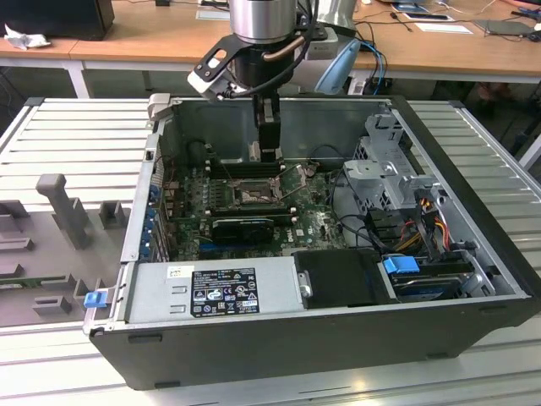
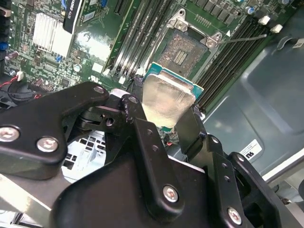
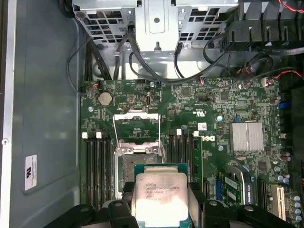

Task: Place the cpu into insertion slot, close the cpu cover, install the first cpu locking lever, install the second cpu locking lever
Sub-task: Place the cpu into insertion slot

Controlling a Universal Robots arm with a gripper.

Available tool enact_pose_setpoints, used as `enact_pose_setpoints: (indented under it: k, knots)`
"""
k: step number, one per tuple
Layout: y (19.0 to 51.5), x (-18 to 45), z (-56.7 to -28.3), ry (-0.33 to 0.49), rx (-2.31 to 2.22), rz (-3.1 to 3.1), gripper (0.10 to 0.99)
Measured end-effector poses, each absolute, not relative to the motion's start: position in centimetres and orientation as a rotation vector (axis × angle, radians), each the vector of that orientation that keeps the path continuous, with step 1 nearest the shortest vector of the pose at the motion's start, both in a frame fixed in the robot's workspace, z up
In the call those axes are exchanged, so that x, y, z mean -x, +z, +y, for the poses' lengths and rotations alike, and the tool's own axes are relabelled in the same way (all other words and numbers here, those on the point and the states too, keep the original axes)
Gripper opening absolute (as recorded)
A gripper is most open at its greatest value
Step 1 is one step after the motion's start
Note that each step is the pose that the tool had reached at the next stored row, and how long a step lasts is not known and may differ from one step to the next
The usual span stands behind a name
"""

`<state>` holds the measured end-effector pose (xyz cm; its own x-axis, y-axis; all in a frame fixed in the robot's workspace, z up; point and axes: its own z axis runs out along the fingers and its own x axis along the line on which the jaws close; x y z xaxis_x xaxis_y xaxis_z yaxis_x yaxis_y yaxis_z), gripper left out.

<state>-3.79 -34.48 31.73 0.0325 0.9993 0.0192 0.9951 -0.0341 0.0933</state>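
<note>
An open computer case (image 1: 279, 347) lies on a slatted metal bench (image 1: 76, 135), and the arm reaches down into it. The gripper (image 2: 164, 111) has its black fingers (image 2: 142, 137) clamped on two opposite edges of the cpu (image 2: 168, 99), holding it in the air above the green motherboard (image 3: 213, 109). In the first wrist view the cpu overlaps the near part of the insertion slot (image 3: 127, 166) and is not yet seated. The cpu cover (image 3: 137, 117) stands open beyond the slot.

The likely risk is misalignment. In the second wrist view the cpu looks tilted and skewed relative to the slot, so it could land crooked and press on the slot's contacts. The grip holds only the thin edges, so the plate could slip or rotate.

The cpu hides much of the slot. Any corner or notch marks for orientation cannot be made out. In the exterior view the gripper masks the cpu's height above the slot.
</note>
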Motion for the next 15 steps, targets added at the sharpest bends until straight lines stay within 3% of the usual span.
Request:
enact_pose_setpoints:
  k: [15]
  knots:
    - [28.0, 4.1, -34.1, 0.132, -2.198, 2.157, 0.525]
